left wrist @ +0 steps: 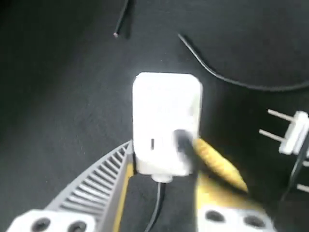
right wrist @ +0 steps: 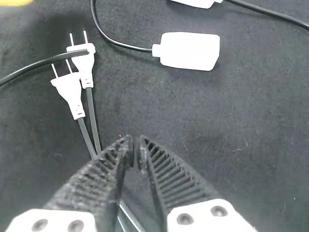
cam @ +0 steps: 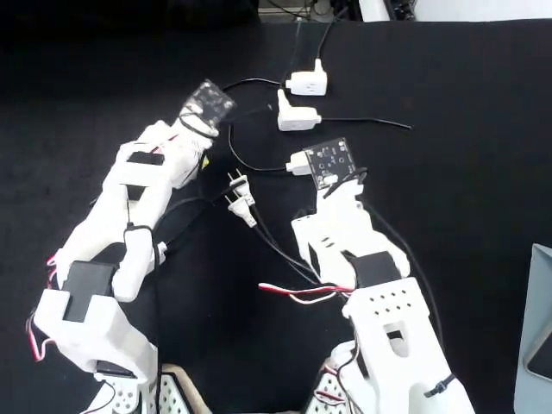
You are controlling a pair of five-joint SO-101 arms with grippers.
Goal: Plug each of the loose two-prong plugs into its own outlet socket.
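Note:
A white outlet socket sits between the grey and yellow fingers of my left gripper, which is partly open; its cable runs back under the wrist. Two loose white two-prong plugs lie side by side mid-table, shown close in the right wrist view, and one shows in the left wrist view. My right gripper hovers shut and empty just short of the plugs, above their black cords. Another socket lies ahead of it. Two more sockets lie farther back.
Black cords loop across the dark table between the two arms. Red and white arm wires trail near the right arm's base. A grey bin edge stands at the table's right side.

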